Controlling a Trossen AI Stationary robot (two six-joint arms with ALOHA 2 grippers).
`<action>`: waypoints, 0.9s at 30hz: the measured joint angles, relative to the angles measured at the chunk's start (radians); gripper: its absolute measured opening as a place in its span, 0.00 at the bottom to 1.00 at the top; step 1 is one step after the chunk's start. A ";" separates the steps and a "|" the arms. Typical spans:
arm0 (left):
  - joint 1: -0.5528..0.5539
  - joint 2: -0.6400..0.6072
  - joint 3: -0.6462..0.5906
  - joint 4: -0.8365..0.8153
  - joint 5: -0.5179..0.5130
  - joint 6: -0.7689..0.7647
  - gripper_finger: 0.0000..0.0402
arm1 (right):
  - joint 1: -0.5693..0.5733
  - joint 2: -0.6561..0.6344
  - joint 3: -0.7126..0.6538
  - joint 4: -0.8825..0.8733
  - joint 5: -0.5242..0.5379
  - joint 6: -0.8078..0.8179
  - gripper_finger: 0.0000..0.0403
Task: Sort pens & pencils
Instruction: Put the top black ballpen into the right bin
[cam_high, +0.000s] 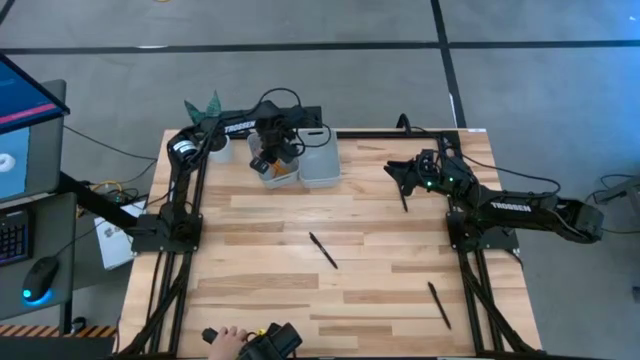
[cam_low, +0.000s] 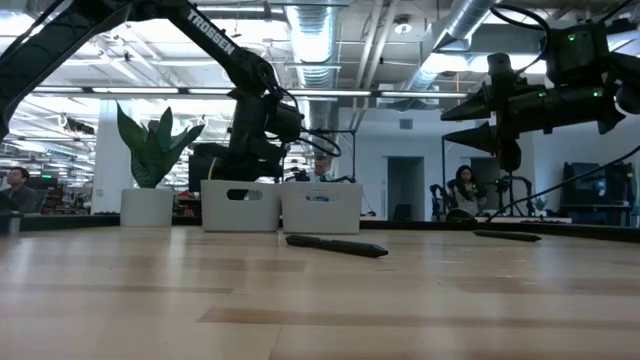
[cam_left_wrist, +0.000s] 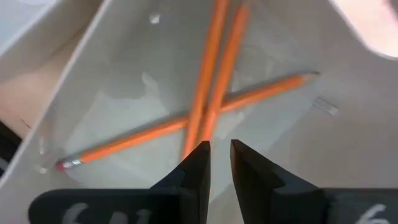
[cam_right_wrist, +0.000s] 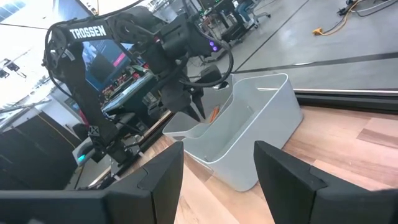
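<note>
- Left pincer (cam_left_wrist: 219, 163): fingers slightly parted, holding nothing, hanging just above three orange pencils (cam_left_wrist: 208, 93) that lie crossed inside the left bin (cam_high: 275, 165).
- Right pincer (cam_high: 398, 172): fingers wide apart, empty, above the desk (cam_high: 260, 290), well right of that bin.
- Two bins side by side; the right bin (cam_high: 320, 160) touches the left bin.
- Three black pens (cam_high: 323, 250) lie on the desk, nearer than the bins.

From table height I see two white bins (cam_low: 281, 205) side by side at the far edge, with the left arm (cam_low: 235, 70) reaching down into the left one. A potted plant (cam_low: 152, 165) stands to their left. A black pen (cam_low: 336, 245) lies on the wood in the middle, another pen (cam_low: 507, 236) farther right. The right gripper (cam_low: 478, 119) hangs high at right, its fingers apart. People sit in the room beyond.
</note>
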 joint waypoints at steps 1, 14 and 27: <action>0.000 -0.002 0.004 -0.005 0.000 0.000 0.13 | 0.000 0.000 0.000 0.000 0.000 0.000 0.54; 0.036 -0.112 0.024 -0.084 -0.103 -0.073 0.13 | 0.000 0.000 0.000 0.000 0.000 0.000 0.54; 0.052 -0.381 0.024 -0.036 0.113 -0.461 0.13 | 0.000 0.000 0.000 0.040 -0.005 0.000 0.54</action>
